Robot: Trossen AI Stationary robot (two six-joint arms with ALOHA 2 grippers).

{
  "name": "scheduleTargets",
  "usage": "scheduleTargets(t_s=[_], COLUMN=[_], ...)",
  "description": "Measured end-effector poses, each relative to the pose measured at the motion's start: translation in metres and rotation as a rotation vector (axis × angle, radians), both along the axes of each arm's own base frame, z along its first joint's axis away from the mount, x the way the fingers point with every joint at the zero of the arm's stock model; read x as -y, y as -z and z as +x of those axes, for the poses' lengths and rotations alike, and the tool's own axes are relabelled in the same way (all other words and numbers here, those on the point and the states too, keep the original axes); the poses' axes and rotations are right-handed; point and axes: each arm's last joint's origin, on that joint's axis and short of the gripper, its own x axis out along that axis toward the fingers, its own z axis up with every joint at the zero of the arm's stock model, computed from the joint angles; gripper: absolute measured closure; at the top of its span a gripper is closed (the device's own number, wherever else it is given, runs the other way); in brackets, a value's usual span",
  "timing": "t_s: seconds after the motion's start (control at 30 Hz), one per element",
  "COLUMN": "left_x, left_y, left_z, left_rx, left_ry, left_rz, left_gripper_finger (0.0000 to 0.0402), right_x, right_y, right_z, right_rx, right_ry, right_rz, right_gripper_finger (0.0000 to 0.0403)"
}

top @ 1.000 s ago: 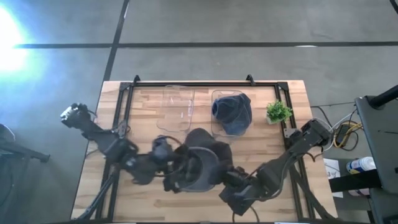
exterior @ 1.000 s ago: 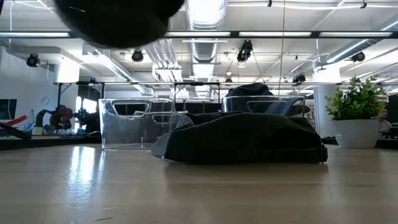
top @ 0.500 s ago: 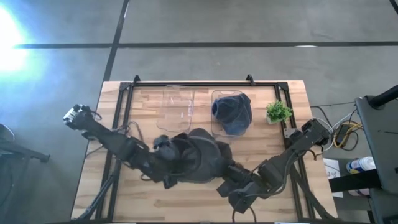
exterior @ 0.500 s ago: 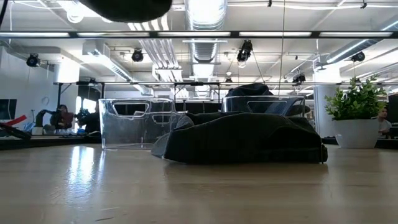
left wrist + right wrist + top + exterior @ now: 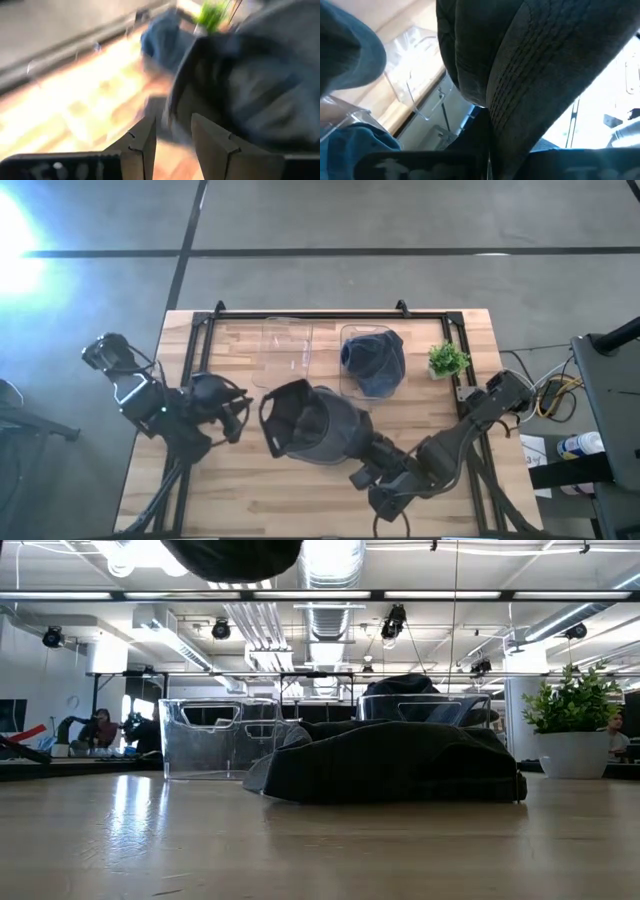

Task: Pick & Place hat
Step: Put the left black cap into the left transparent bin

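Observation:
A dark grey hat (image 5: 318, 423) sits near the table's middle, its opening turned toward the table's left. The right wrist view is filled by its stitched brim (image 5: 535, 65). My right gripper (image 5: 362, 452) is shut on the hat's right end. My left gripper (image 5: 238, 408) hangs open to the left of the hat and touches nothing; in its wrist view the left gripper (image 5: 175, 140) points at the hat (image 5: 250, 85). In the low view, dark cloth (image 5: 390, 765) rests on the tabletop. My right gripper holds the dark hat at its right-hand end (image 5: 352, 442), coming from the table's near right side. The hat itself covers the fingers in the right wrist view, so the kind of hold stays hidden. The hat's open end stands up toward the left.
Two clear containers stand at the far side: the left container (image 5: 283, 355) holds nothing that I can see, and the right container holds a blue hat (image 5: 375, 360). A small potted plant (image 5: 447, 360) stands near the right edge. Bare wood lies along the near edge.
My left gripper has drawn back from the hat toward the table's left edge. The hat, which lay flatter between both grippers, now stands with its opening spread toward the left, while its right end has stayed at my right gripper.

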Motion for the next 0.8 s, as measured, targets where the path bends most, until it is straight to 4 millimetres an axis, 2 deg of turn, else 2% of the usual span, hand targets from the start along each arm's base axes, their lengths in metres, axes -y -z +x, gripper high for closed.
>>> scheduleTargets(t_s=[0.1, 0.2, 0.37, 0.6, 0.8], left_x=[-0.001, 0.003, 0.007, 0.011, 0.015], left_y=[0.018, 0.033, 0.056, 0.058, 0.077], left_z=[0.001, 0.007, 0.028, 0.082, 0.098], left_rx=[-0.056, -0.040, 0.045, 0.367, 0.307], left_ry=[-0.014, -0.019, -0.003, 0.222, 0.261], left_rz=[-0.055, -0.082, -0.094, -0.153, -0.182], left_gripper_finger=[0.0284, 0.0284, 0.0284, 0.0284, 0.0284], right_x=[0.002, 0.002, 0.003, 0.003, 0.004], right_y=[-0.003, -0.005, -0.005, -0.004, -0.008], right_z=[-0.002, -0.003, -0.002, 0.004, 0.008], right_rx=[0.024, 0.024, 0.008, 0.019, 0.092], right_ry=[0.013, 0.011, -0.010, -0.017, 0.020], right_rz=[0.014, 0.013, 0.029, 0.061, 0.067], right_gripper_finger=[0.0390, 0.0390, 0.0390, 0.0390, 0.0390])
